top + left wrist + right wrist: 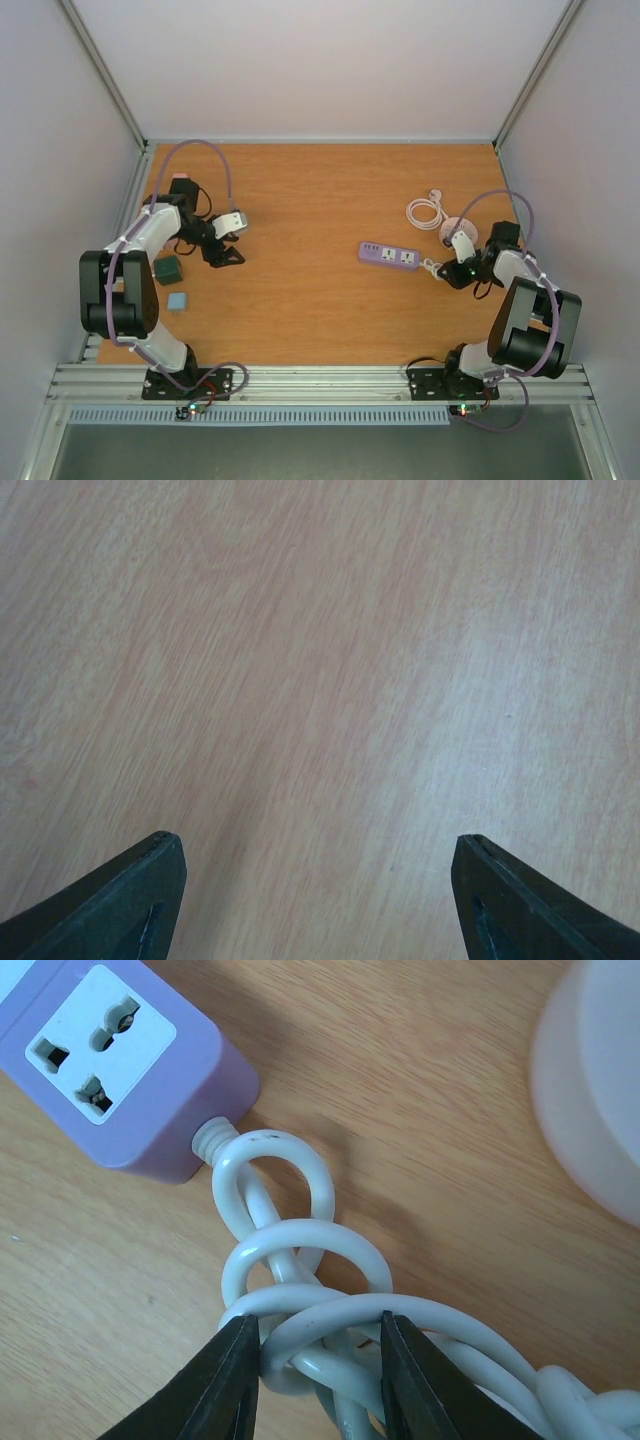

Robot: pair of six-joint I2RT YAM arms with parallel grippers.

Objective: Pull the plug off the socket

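Note:
A purple power strip (388,255) lies on the wooden table right of centre. In the right wrist view its end socket (100,1045) is empty, and no plug shows in it. A knotted white cable (300,1250) comes out of that end. My right gripper (320,1325) is shut on this coil of cable, beside the strip; in the top view it (443,272) sits just right of the strip. My left gripper (318,838) is open and empty above bare wood at the far left (225,257).
A dark green block (168,269) and a light blue block (177,300) lie beside the left arm. A looped white cord (425,210) lies behind the strip. A white round object (455,228) stands by the right gripper, also seen in the right wrist view (600,1090).

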